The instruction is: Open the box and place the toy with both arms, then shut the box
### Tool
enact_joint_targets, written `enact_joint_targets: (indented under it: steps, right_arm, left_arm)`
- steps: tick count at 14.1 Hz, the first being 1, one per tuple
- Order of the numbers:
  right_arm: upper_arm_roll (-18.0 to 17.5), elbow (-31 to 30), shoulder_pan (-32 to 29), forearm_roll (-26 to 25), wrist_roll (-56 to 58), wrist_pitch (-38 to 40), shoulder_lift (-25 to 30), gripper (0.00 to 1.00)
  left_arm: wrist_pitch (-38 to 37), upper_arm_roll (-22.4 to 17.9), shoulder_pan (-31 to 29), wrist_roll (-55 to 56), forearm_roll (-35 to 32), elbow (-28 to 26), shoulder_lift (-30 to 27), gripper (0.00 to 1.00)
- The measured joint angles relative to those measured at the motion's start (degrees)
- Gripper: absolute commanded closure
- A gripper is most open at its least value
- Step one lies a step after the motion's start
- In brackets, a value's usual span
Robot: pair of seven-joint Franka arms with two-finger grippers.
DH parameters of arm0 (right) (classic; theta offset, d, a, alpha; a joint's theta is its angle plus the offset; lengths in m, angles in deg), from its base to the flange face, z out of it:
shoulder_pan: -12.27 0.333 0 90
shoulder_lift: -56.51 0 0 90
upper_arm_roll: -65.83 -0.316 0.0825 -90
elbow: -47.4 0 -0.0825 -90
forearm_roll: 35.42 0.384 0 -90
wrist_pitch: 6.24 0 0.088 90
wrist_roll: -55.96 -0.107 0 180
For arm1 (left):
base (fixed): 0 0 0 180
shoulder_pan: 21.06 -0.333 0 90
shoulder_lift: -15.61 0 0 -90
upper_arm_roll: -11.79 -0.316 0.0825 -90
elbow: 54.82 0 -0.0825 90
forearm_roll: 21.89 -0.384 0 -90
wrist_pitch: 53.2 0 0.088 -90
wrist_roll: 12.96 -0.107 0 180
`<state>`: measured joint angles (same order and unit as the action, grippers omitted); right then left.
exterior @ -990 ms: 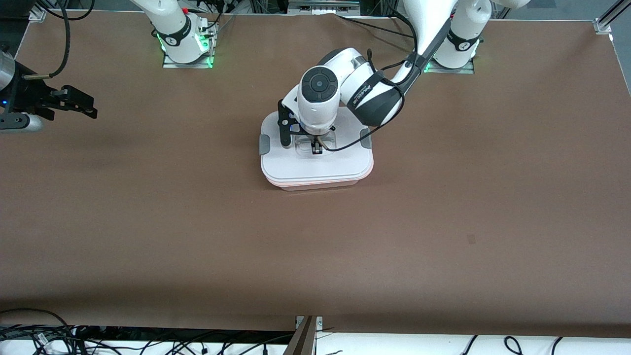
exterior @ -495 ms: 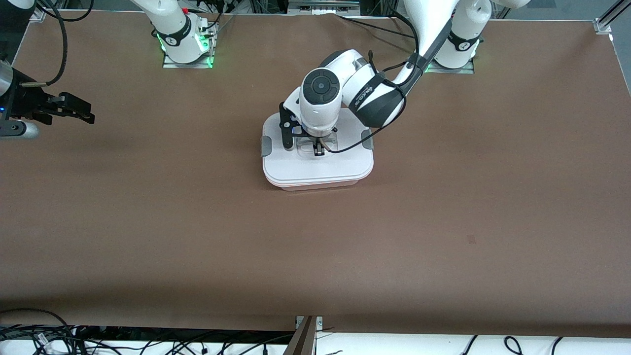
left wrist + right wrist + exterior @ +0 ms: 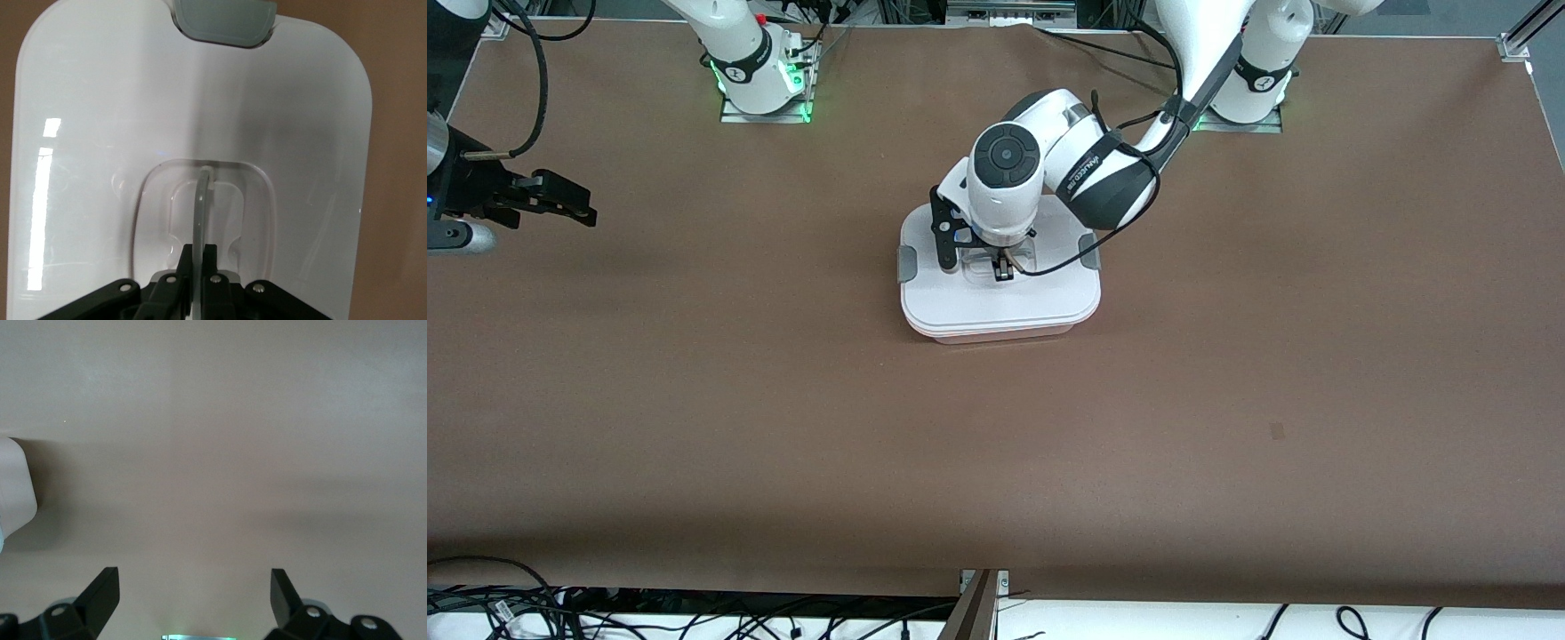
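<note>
The box [image 3: 1000,307] is sitting mid-table with its white lid [image 3: 1005,298] on, and the left gripper [image 3: 1000,269] is pinching the lid's recessed handle [image 3: 200,200] between closed fingers. The right gripper [image 3: 560,197] is waiting over the right arm's end of the table [image 3: 783,400], fingers spread wide, holding nothing.

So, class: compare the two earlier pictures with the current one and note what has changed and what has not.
The lid, pinched at its centre handle by the left gripper, stayed at about the same height: the pink rim visible a second ago still shows. The right gripper drew slightly toward the right arm's end of the table. The left gripper's hold and the box's spot stayed the same.
</note>
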<state>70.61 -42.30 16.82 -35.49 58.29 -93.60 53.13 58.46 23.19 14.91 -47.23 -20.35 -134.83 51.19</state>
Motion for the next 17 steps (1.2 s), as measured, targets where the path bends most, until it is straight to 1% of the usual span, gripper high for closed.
enact_joint_targets:
  steps: [5, 13, 14, 15, 17]
  right_arm:
    - [-0.01, 0.04, 0.01, 0.00, 0.00, 0.00, -0.01, 0.00]
    - [-0.06, 0.16, 0.04, 0.00, 0.00, 0.00, -0.01, 0.00]
    - [-0.06, 0.17, 0.04, 0.00, 0.00, 0.00, -0.01, 0.00]
    - [-0.07, 0.17, 0.04, 0.00, 0.00, 0.00, -0.01, 0.00]
    - [-0.07, 0.17, 0.04, 0.00, 0.00, 0.00, -0.01, 0.00]
  left_arm:
    - [0.68, -0.16, -0.13, 3.66, -0.01, -0.22, 0.03, 1.00]
    - [0.75, -0.11, -0.13, 4.16, -0.01, -0.56, -0.01, 1.00]
    - [0.75, -0.10, -0.13, 4.27, -0.01, -0.58, -0.02, 0.36]
    - [0.74, -0.10, -0.13, 4.37, -0.01, -0.59, -0.07, 0.00]
    - [-0.54, -0.17, -0.19, 4.52, -0.02, -0.75, -0.40, 0.00]
